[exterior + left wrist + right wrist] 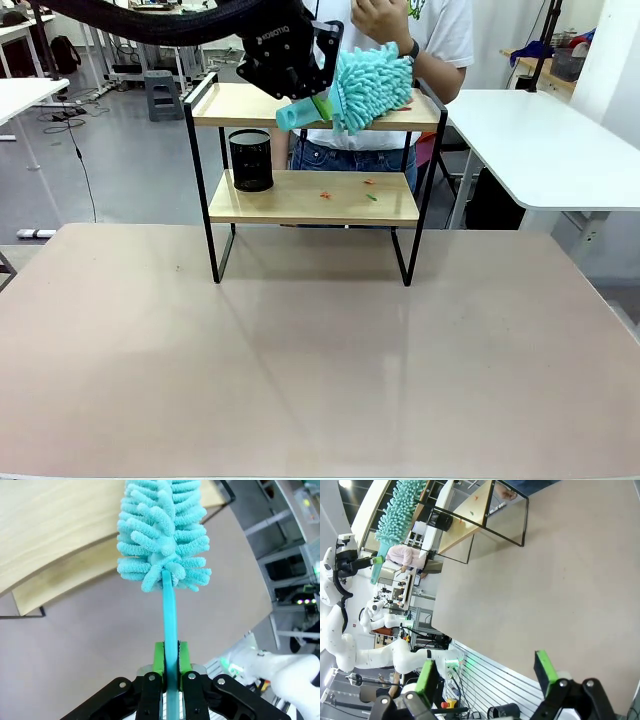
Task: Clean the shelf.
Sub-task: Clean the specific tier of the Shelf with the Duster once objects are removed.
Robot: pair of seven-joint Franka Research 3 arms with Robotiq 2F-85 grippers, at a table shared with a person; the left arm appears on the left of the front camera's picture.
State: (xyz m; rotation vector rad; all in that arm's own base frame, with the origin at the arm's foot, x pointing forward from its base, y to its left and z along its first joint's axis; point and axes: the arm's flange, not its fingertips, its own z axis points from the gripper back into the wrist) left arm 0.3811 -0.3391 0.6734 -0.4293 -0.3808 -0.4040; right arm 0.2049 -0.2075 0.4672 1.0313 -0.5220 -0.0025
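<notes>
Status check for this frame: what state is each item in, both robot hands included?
shelf: upright, lower board littered.
scraps: loose on the lower board.
black cup: upright at the lower board's left end.
duster: held, head at the top board.
left hand: shut on the duster's handle.
right hand: open, empty.

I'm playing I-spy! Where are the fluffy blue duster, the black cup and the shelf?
fluffy blue duster (375, 88), front view, on its fluffy head.
black cup (251, 160), front view, on its mesh side.
shelf (280, 200), front view, on a bare part of its lower board.
</notes>
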